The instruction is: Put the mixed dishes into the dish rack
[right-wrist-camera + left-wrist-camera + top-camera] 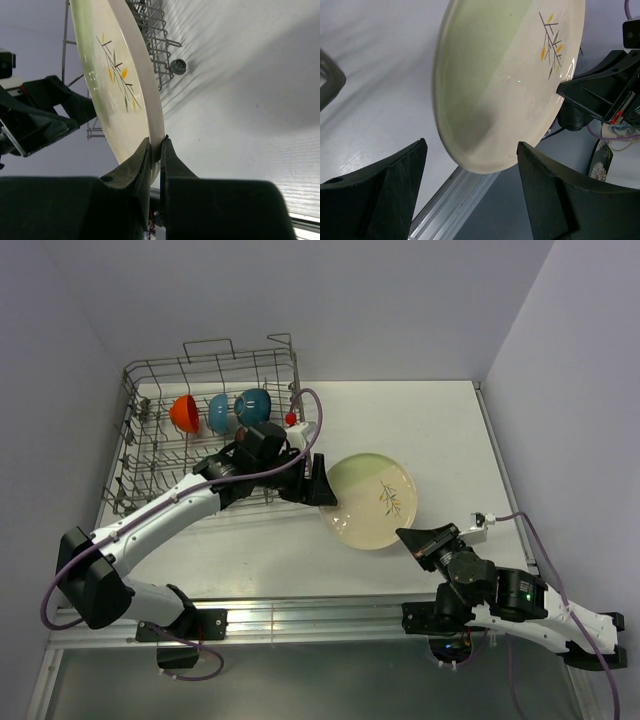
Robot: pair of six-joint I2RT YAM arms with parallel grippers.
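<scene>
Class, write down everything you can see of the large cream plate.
The plate is round, glossy, ceramic-looking, cream with a pale green area along one side and an orange-leaved twig motif near one edge. The right pincer clamps its rim; the open left pincer faces its opposite rim, not touching. It is right of the dish rack.

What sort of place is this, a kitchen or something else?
Most likely a robotics lab bench, not a kitchen: two robot arms bolted to a white table, plain walls boxing it in, and a dish rack and plate to practise on.
</scene>
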